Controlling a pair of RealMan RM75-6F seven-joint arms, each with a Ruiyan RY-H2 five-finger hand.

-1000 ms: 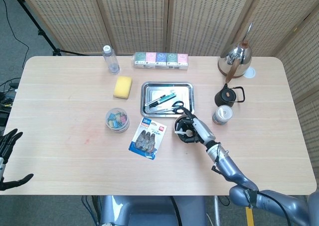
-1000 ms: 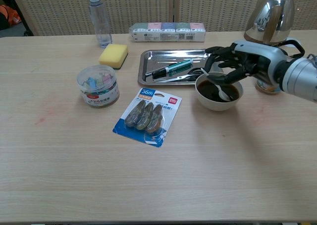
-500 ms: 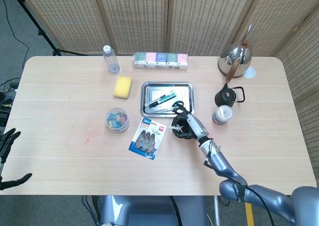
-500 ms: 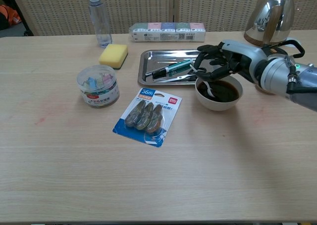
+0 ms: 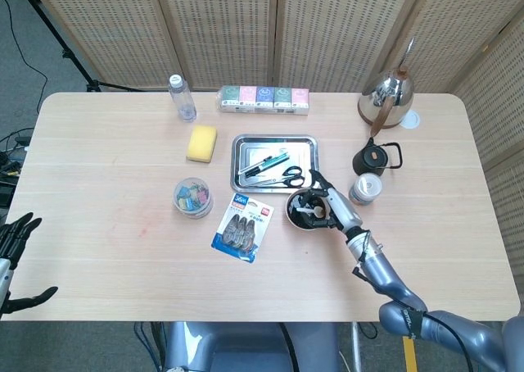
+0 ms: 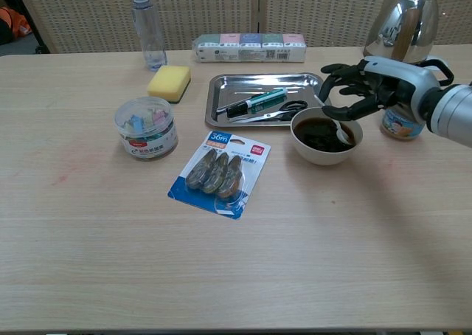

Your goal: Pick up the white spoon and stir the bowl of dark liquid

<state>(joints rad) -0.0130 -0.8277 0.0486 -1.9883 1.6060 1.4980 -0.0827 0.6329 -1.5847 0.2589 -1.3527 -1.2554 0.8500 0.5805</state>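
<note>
Right hand (image 6: pixel 359 91) holds white spoon (image 6: pixel 341 133) in bowl (image 6: pixel 324 149)

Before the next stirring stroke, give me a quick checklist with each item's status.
1. White spoon held by right hand: ok.
2. Spoon tip in the dark liquid: ok.
3. Bowl upright on the table, no spill visible: ok.
4. Scissors and marker lie inside the tray, clear of the bowl: ok.
5. Firmness of grip: cannot tell.
6. Left hand away at the table edge: ok.

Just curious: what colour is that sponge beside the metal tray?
Yellow. The sponge shows best in the chest view.
</note>
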